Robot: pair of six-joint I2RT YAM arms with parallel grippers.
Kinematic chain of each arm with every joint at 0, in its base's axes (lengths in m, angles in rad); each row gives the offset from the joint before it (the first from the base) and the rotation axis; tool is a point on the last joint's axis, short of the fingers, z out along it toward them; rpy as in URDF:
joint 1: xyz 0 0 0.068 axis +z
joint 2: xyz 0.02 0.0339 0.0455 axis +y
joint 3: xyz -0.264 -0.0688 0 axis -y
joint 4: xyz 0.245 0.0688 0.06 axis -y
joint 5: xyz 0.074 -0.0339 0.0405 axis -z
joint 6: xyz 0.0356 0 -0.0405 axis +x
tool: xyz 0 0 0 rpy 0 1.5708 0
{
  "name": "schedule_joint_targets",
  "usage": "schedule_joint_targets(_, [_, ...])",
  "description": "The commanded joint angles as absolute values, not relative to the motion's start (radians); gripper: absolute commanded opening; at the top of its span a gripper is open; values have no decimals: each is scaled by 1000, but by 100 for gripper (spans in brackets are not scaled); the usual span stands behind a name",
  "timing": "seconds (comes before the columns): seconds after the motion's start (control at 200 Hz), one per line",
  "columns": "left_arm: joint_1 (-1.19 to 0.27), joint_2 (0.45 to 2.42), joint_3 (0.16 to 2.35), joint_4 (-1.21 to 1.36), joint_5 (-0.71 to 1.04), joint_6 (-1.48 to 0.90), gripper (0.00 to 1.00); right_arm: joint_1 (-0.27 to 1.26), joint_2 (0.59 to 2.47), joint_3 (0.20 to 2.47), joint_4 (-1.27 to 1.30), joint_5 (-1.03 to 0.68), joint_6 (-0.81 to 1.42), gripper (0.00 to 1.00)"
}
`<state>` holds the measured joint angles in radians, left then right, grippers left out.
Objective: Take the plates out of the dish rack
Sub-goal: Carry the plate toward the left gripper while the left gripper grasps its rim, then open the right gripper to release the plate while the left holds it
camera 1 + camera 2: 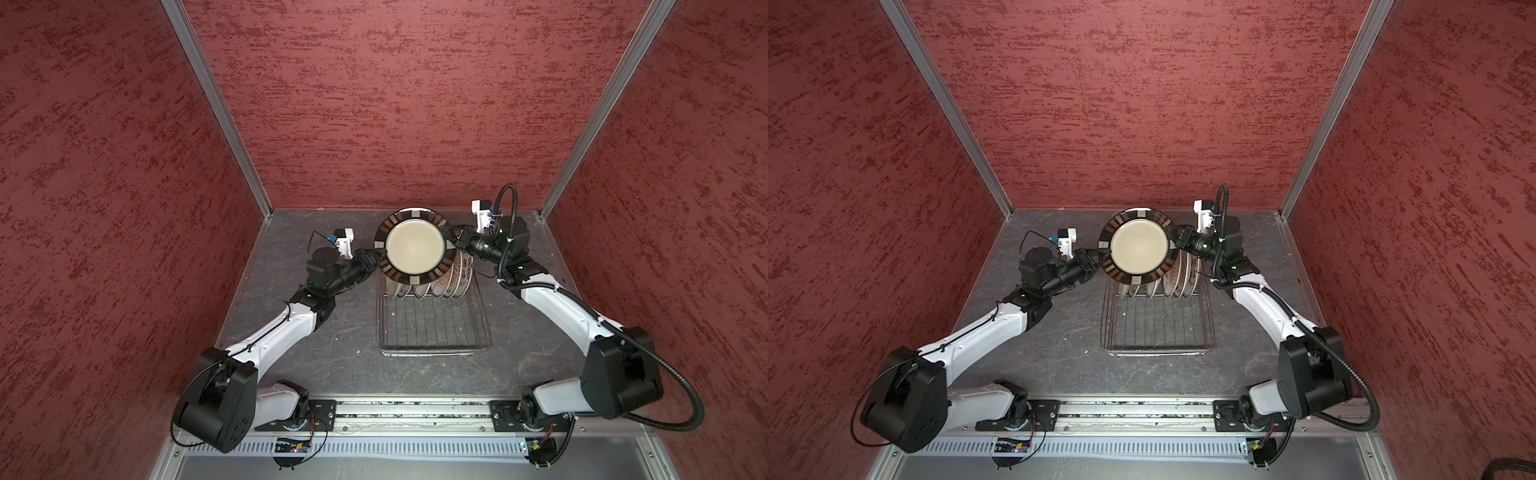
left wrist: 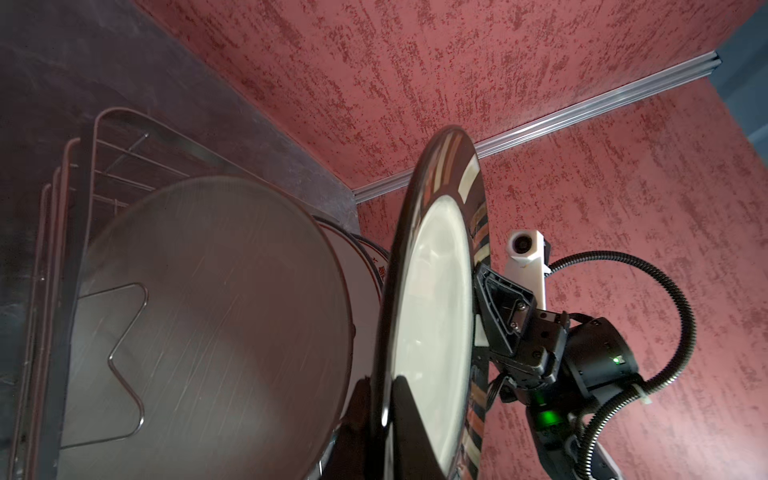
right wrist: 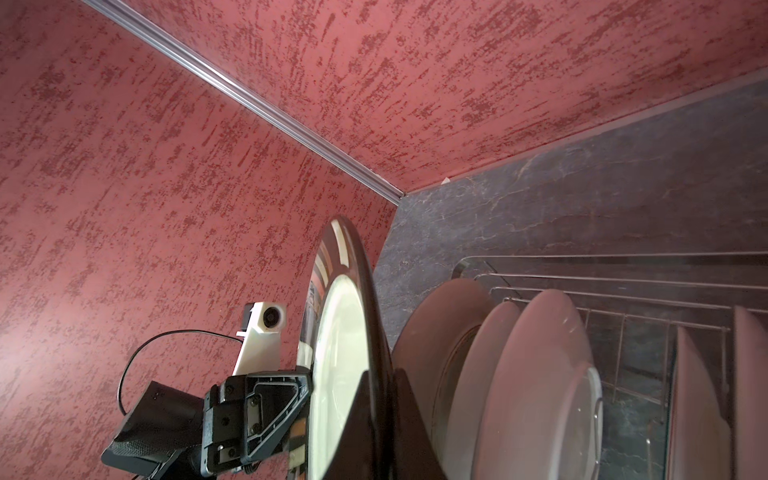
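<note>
Barely started tbh. Left gripper (image 1: 377, 257) is clamped on the near-left rim of the striped plate (image 1: 413, 245), which hangs lifted above the far end of the rack (image 1: 434, 352). Right gripper (image 1: 455, 243) pinches the opposite rim. The other plates (image 1: 453, 282) all stand in the rack's far row, so nearly everything's left to unload.

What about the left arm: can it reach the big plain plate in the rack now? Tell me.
Probably not: the left gripper is shut on the rim of the striped plate, sharing it with the right gripper, above the plain plate.
</note>
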<state>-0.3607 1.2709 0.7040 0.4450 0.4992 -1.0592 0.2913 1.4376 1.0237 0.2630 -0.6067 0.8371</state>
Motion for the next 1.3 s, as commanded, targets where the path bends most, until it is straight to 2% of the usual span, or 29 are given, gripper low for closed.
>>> schedule_joint_targets(0.0, [-358, 1223, 747, 493, 590, -1026, 13, 324, 1392, 1067, 419, -640, 836, 0])
schedule_joint_targets(0.1, [-380, 1166, 698, 459, 591, -981, 20, 356, 1355, 1019, 438, -605, 821, 0])
schedule_joint_targets(0.396, [-412, 1020, 584, 502, 569, -1015, 20, 410, 1268, 909, 449, -546, 858, 0])
schedule_joint_targets(0.466, [-426, 994, 576, 488, 564, -999, 17, 409, 1266, 902, 455, -537, 858, 0])
schedule_joint_targets(0.686, [-430, 965, 549, 447, 547, -988, 0, 411, 1327, 939, 441, -543, 825, 0])
schedule_joint_targets(0.982, [-439, 972, 510, 546, 507, -1051, 0, 417, 1358, 938, 456, -620, 808, 0])
schedule_joint_targets(1.172, [-420, 1006, 522, 602, 526, -1115, 0, 415, 1355, 914, 473, -653, 821, 9])
schedule_joint_targets(1.298, [-402, 1021, 517, 647, 546, -1154, 0, 417, 1341, 905, 483, -657, 819, 34])
